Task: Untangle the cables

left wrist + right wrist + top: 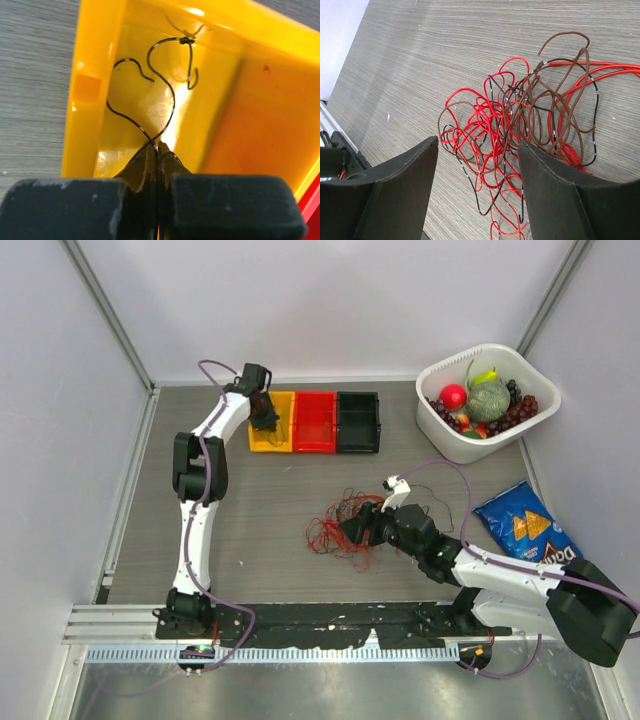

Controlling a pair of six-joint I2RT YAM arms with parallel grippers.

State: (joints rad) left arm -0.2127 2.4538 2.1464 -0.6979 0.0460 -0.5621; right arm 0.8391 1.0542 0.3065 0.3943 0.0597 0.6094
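My left gripper (157,150) pinches one black cable (172,102) over the far yellow bin (90,90); right gripper (477,146) gapes empty above the tangle (520,125); light, springy; I'd take an outer loop.

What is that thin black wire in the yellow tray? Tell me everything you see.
The black wire is hair-thin, dark with pale bands, bent into loose curls, with a small knot near its far end. The shut left gripper pinches its near part, and the rest spreads inside the yellow tray.

Glossy plastic bin (250,125) — matt woodgrain table (445,50).
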